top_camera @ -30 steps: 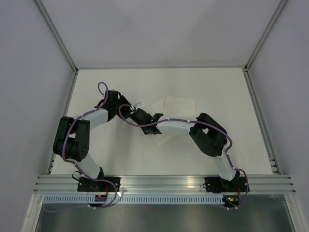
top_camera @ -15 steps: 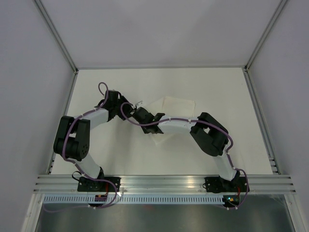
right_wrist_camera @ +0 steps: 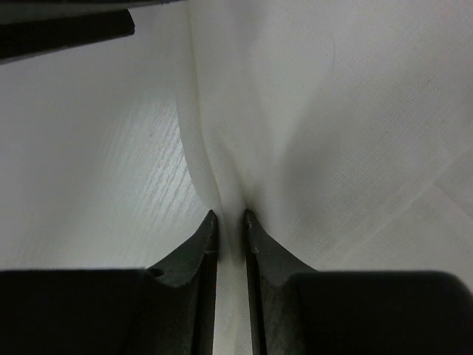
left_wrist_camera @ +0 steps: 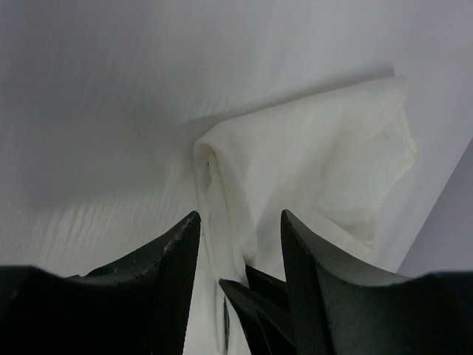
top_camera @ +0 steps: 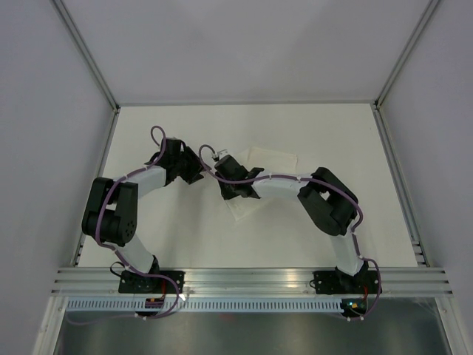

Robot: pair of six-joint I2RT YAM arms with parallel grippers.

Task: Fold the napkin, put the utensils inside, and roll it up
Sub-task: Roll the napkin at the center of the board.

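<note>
Two grippers in on one cloth.

With the right gripper: pinching a raised ridge of the napkin, fingers pressed almost together, only a sliver of white cloth between the tips. Ahead of those tips and off to their right, flat cloth crossed by a faint fold line. To their left, bare table. Far ahead and left, a dark straight-edged part, too cropped to name.

With the left gripper: about half open, holding nothing. Straight ahead of the gap, a rolled-over edge of the napkin, leading away from the tips and widening to their right into a creased, doubled sheet. Low in the gap, behind the tips, dark pointed shapes, impossible to identify.

Seen from above: side by side, nearly touching, with cloth showing past them on both the far side and the near side.
</note>
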